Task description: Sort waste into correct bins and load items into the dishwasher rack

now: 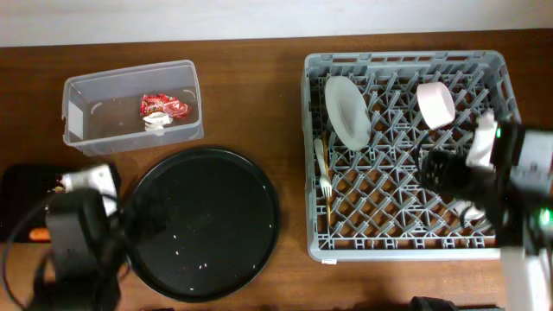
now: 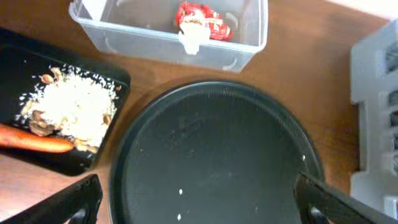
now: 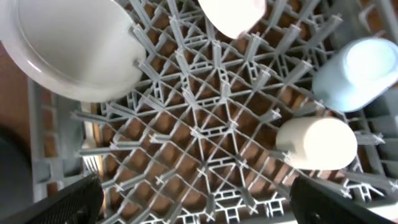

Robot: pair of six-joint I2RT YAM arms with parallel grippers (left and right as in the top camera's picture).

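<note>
The likeliest slip lay with the right gripper (image 3: 199, 202). It hung over the rack (image 1: 406, 252), which stood just beside the round tray (image 2: 217, 155), with its jaws spread wide and holding nothing. The cream cup (image 3: 317, 144) sat closest to it, just beside one finger. A sideways swing on the way out would probably have clipped that cup and knocked it against the blue cup (image 3: 357, 73) right behind it. The pink bowl (image 3: 231, 15) and the plate (image 3: 68, 50) leaned among the pegs at the rack's far side, so a jolt to the rack could have tipped either one. The fork (image 1: 326, 184) lay along the rack's wall nearest the round tray.

The left gripper (image 2: 202, 202) hovered above the left rim of the round tray, also wide open and empty. A few white specks (image 2: 181, 191) dotted that tray, and a sweep at them would likely have scattered them onto the table.

The carrot (image 2: 34, 140) and the food scraps (image 2: 71, 106) lay in the black tray (image 2: 18, 56), just beside the round tray on the side away from the rack. A careless arm could have dragged that tray. Beyond the round tray stood the clear tub (image 2: 168, 46), with the red wrapper (image 2: 202, 18) and the white wrapper (image 2: 193, 38) inside.
</note>
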